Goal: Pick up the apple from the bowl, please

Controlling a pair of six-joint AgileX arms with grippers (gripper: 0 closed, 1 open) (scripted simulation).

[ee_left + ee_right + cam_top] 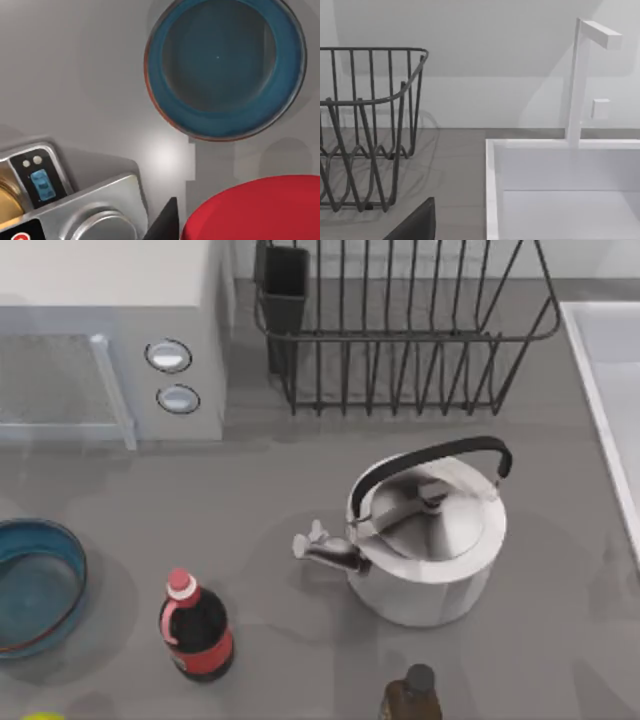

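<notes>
The blue bowl (38,585) with a reddish-brown rim sits at the left edge of the table (280,490) in the top view. In the left wrist view the same bowl (225,67) is seen from above, and its blue interior holds nothing. A bright red rounded mass, the apple (255,210), lies close under that camera, clear of the bowl and apart from its rim. A dark finger tip (167,222) of the left gripper stands just beside the apple; whether that claw is clenched on the fruit or released cannot be told.

Also in the left wrist view, a silver appliance (75,205) with a small blue button lies near the apple; no writing on it can be read.

In the top view, a dark cola bottle (195,628) with red cap and red label stands near the bowl, to its right. No lettering on the label is legible. A steel kettle (425,535) with a black handle stands near the table's centre, spout toward the left. A brown bottle (412,695) stands at the front edge, a microwave (110,340) at rear left, a wire dish rack (400,325) at rear centre.

The right wrist view shows the dish rack, a white sink (565,190) and a white faucet (582,75). A dark finger (417,225) of the right gripper shows at the edge; its state cannot be told.
</notes>
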